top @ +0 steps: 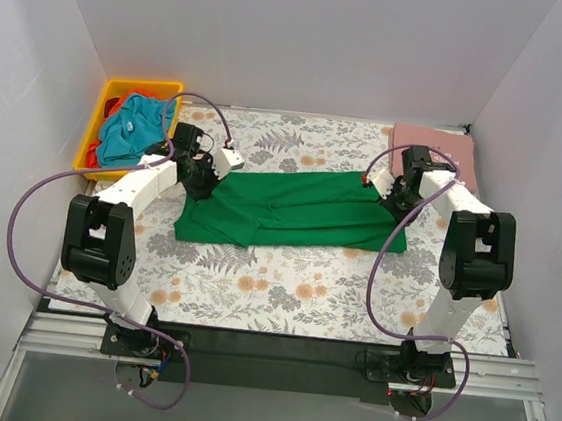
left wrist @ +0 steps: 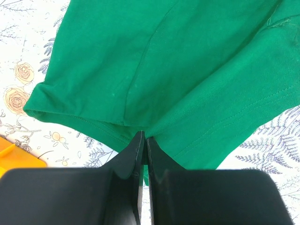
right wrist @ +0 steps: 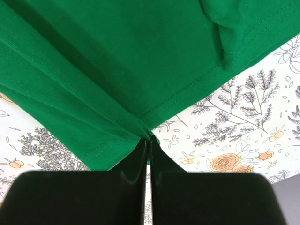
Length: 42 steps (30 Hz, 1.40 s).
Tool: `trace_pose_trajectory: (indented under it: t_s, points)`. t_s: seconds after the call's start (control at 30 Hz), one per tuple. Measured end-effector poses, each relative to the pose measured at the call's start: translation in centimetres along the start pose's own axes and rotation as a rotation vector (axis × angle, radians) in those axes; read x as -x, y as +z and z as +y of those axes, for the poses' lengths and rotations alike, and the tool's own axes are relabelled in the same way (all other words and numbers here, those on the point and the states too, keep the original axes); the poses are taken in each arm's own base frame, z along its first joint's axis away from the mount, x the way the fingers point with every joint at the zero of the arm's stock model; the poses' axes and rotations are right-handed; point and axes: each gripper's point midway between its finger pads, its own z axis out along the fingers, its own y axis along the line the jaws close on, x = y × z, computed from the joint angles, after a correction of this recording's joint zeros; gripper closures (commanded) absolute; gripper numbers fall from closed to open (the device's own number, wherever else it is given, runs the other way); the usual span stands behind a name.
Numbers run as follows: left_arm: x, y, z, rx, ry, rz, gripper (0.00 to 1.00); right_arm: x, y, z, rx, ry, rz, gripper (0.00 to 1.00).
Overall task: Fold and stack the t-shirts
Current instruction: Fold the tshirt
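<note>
Nearest the lens in each wrist view are black fingers pressed almost together. The left fingers [left wrist: 133,157] are closed to a sliver, with a gathered edge of the green t-shirt [left wrist: 154,61] nipped between their tips. The right fingers [right wrist: 139,159] pinch a bunched bit of the same shirt's stitched hem in the same narrow way.

From above, the green t-shirt [top: 291,207] lies stretched sideways across the middle of the table [top: 284,281]. It is partly folded lengthwise, with long creases running from one end to the other. Its two ends are about equally wide. Each arm is bent down over its own end of the shirt.

A pink t-shirt [top: 439,139] lies flat at the far right corner, just behind the right arm's wrist. At the far left stands a yellow bin [top: 143,83] holding a crumpled teal t-shirt [top: 134,130], with a red t-shirt [top: 94,156] showing beneath it. A floral cover is spread over the table.
</note>
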Motion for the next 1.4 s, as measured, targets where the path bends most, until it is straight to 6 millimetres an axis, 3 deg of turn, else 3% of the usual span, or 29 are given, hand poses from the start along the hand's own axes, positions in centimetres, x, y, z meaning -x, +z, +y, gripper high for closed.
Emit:
trace_pose_trajectory:
  t_s: [0.63, 1.03, 1.07, 1.1, 1.2, 1.23, 1.4]
  points:
    - [0.2, -0.1, 0.9, 0.018, 0.002, -0.007, 1.0, 1.3, -0.2, -1.7, -0.027, -0.011, -0.015, 0.99]
    - [-0.2, 1.0, 1.2, 0.015, -0.002, 0.006, 0.99, 1.4, 1.2, -2.1, -0.004, -0.009, 0.002, 0.98]
    - [-0.3, 1.1, 1.2, 0.016, -0.003, 0.008, 0.96, 1.4, 1.2, -2.1, -0.006, -0.007, 0.001, 0.94]
    - [-0.3, 1.1, 1.3, 0.018, -0.002, 0.008, 0.88, 1.6, 1.1, -2.3, -0.009, -0.003, -0.001, 0.82]
    - [-0.5, 1.1, 1.5, 0.022, -0.018, 0.009, 0.7, 2.1, 0.7, -3.1, -0.033, 0.014, -0.009, 0.62]
    - [-0.6, 1.1, 1.6, 0.024, -0.032, 0.011, 0.62, 2.1, 0.6, -3.3, -0.043, 0.019, -0.007, 0.59]
    - [-1.5, -0.7, 3.0, 0.023, -0.169, -0.018, 0.58, 0.9, -0.3, -4.3, -0.047, 0.09, -0.017, 0.52]
